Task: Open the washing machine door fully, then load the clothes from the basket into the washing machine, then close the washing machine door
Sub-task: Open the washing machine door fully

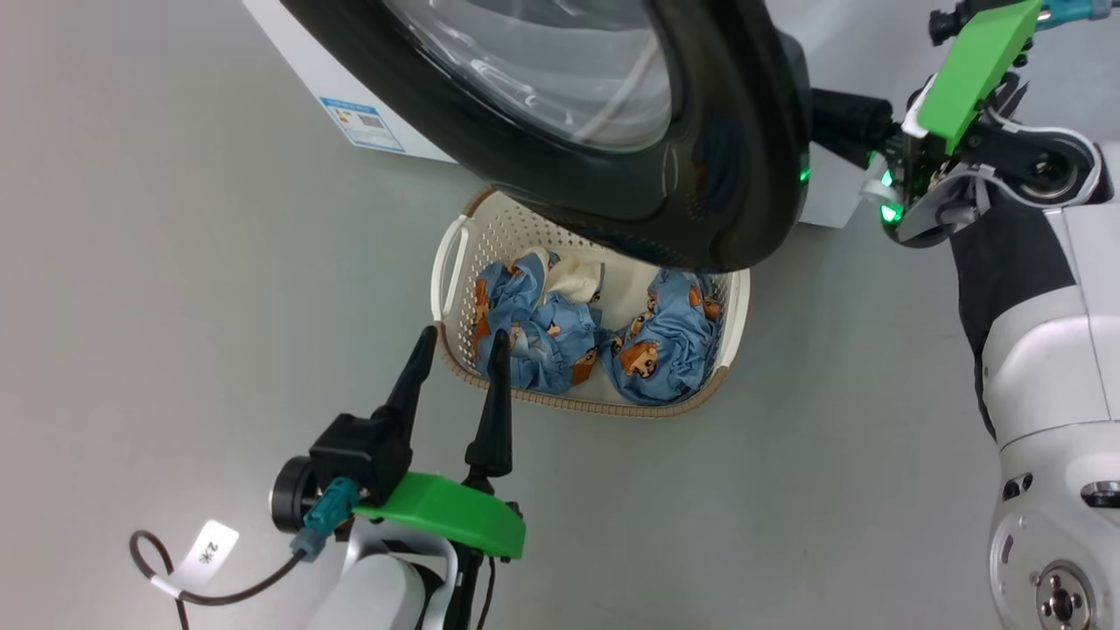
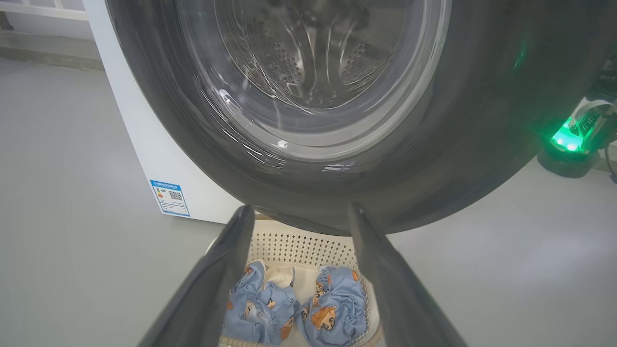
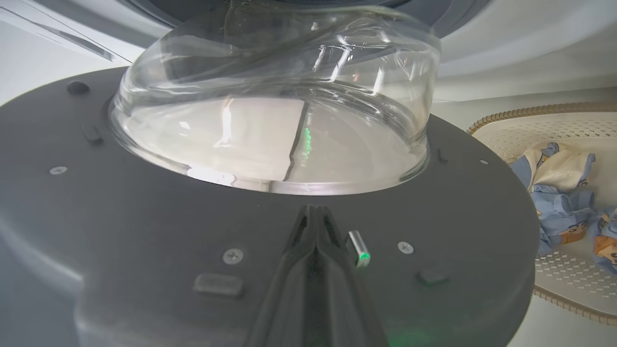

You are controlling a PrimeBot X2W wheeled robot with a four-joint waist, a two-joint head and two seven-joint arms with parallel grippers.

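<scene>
Blue bear-print clothes [image 1: 652,350] lay bunched in the basket [image 1: 451,262] on the floor [image 1: 175,262], beneath the part-open washing machine door [image 1: 744,131]. Soft and light, I judged: pinch a raised fold. My left jaws stood wide by the basket's rim, and my right jaws were shut against the door's inner face.

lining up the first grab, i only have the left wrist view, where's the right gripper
Observer: The right gripper is shut, on the washing machine door's inner side, tips at the foot of its glass bowl.
Operator: is my left gripper over the basket
Observer: Partly. The left gripper is open, one fingertip at the basket's near left rim, the other over the clothes.
Operator: does the door cover the basket
Observer: In the head view it hides the far right corner; the left handle is clear.
</scene>
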